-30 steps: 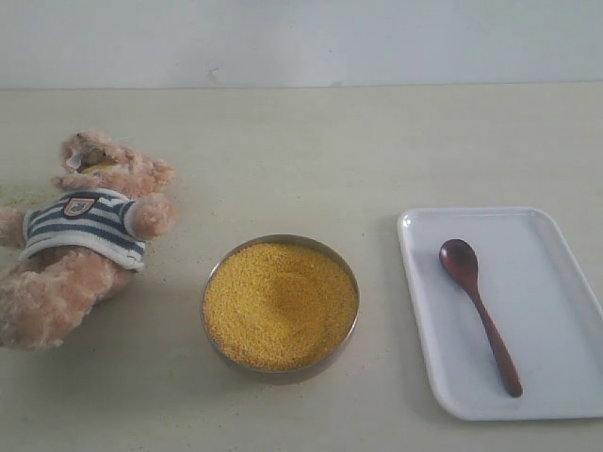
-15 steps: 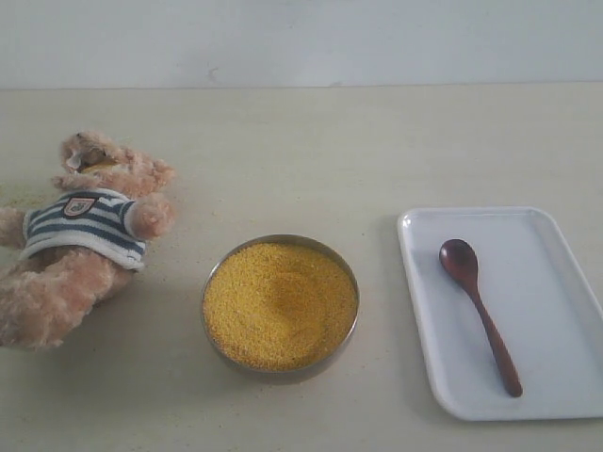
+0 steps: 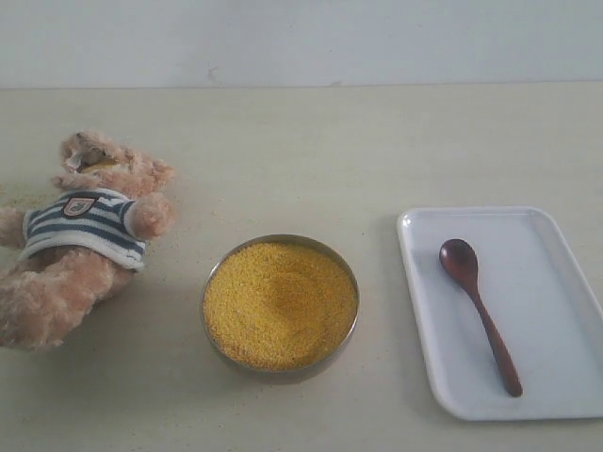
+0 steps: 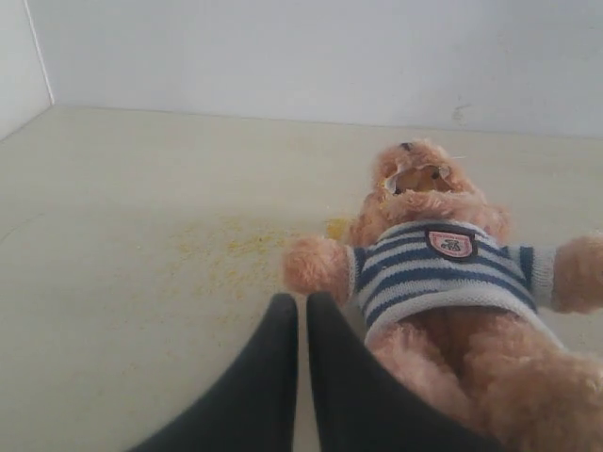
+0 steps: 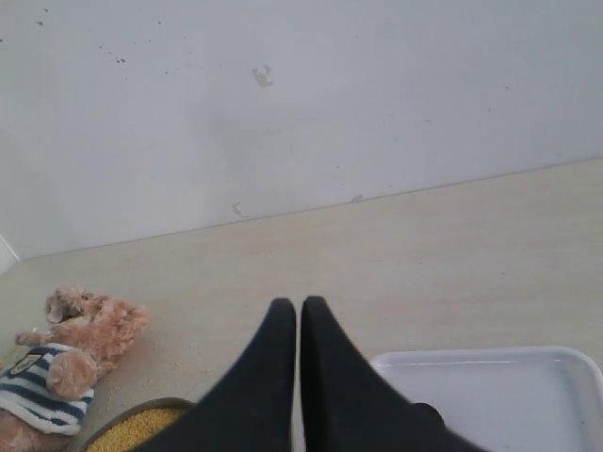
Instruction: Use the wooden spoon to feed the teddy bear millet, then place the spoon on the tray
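The teddy bear (image 3: 80,235) lies on its back at the table's left, in its striped shirt with a chest badge. Yellow millet (image 3: 280,303) fills a round metal bowl (image 3: 343,259) in the middle. On the white tray (image 3: 556,301) at the right rests the wooden spoon (image 3: 479,311), its bowl toward the far side. Neither gripper shows in the exterior view. My left gripper (image 4: 301,303) is shut and empty, just short of the teddy bear (image 4: 443,273). My right gripper (image 5: 299,306) is shut and empty above the table, with the tray (image 5: 509,395) and the millet (image 5: 141,428) below it.
Scattered yellow grains (image 4: 236,250) lie on the table beside the bear's head and arm. A pale wall (image 3: 301,42) closes the far edge of the table. The tray reaches the right edge of the exterior view.
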You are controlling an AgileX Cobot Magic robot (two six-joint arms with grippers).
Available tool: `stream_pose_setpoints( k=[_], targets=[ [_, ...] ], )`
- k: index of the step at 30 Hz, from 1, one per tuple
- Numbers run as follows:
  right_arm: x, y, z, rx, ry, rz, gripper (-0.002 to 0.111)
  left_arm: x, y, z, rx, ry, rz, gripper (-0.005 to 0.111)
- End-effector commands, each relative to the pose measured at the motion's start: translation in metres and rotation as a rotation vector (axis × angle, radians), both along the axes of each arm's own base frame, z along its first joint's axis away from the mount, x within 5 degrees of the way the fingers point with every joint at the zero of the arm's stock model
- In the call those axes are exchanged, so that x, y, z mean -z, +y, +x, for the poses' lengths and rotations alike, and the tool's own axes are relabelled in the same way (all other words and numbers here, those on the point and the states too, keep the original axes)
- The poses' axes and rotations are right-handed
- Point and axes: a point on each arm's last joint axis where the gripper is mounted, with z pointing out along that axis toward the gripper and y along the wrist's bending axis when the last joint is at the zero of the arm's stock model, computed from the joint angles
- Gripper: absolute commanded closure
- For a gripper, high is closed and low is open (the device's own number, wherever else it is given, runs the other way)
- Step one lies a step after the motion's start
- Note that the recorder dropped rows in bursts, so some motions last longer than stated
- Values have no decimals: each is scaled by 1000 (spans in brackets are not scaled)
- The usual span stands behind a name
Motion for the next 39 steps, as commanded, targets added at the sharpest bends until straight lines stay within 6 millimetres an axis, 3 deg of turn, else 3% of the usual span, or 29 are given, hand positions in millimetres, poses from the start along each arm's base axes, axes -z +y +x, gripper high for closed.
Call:
stream_pose_setpoints(
  k=[1,15,24,32,35,39],
  targets=[
    [0,0,0,2,-7,2,107,0,0,0,0,-13,-2,101],
    [0,0,0,2,-7,2,107,0,0,0,0,-11,-3,101],
    [1,-2,0,-20,-106,-333,107,0,0,0,0,-11,-3,101],
    [18,-10,-2,33,43,-551,107,0,0,0,0,-11,-3,101],
    [24,-12,-4,93,9,-534,107,0,0,0,0,-11,-3,101],
    [51,-16,-7,160,36,-473,107,0,0,0,0,-11,-3,101]
  ],
)
